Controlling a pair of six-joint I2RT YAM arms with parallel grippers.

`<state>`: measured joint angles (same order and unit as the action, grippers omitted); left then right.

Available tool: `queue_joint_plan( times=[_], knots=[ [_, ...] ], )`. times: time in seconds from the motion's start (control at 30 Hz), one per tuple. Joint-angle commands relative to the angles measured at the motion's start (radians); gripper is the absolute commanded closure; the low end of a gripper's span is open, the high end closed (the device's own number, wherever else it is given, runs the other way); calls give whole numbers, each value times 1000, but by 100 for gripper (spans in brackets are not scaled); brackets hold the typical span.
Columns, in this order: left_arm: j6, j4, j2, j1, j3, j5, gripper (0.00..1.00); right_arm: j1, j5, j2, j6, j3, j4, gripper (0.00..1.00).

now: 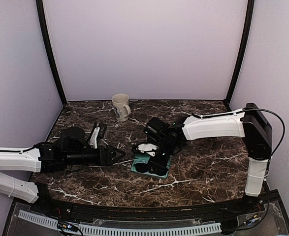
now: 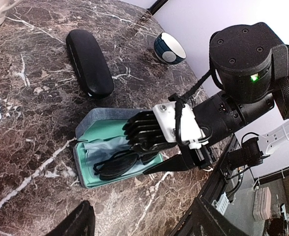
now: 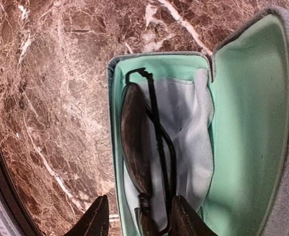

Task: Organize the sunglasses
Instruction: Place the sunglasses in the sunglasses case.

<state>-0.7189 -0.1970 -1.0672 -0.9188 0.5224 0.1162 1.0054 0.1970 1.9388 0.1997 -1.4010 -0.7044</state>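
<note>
Folded sunglasses (image 3: 136, 140) inside open case (image 3: 247, 123)

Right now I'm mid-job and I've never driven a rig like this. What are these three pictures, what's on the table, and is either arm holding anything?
You have two robot arms bolted at the table's near edge, each ending in a two-finger pincer. The wide picture looks down from above and behind them. The other two come from a camera on each wrist.

On the marble table stands a mug. The left wrist view also shows a closed black oblong case and a small bowl. A grey-blue case lies open, green inside, with brown-lensed sunglasses on a grey cloth in it.

The right pincer hangs over that case, fingers apart around the middle of the sunglasses. A gap shows, so it does not seem to grip them. The left pincer is open and empty, pointing toward the case.
</note>
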Motion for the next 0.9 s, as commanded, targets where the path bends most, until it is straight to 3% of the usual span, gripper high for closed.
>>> queue_joint_plan(
  times=[0.0, 0.3, 0.87],
  knots=[
    [-5, -34, 0, 5, -17, 13, 31, 15, -33, -31, -17, -25, -4, 55],
    [-8, -49, -16, 5, -14, 25, 31, 28, -73, -42, -33, -33, -12, 55],
    [1, -68, -54, 5, -12, 32, 31, 70, -140, -72, -89, -17, -1, 43]
  ],
)
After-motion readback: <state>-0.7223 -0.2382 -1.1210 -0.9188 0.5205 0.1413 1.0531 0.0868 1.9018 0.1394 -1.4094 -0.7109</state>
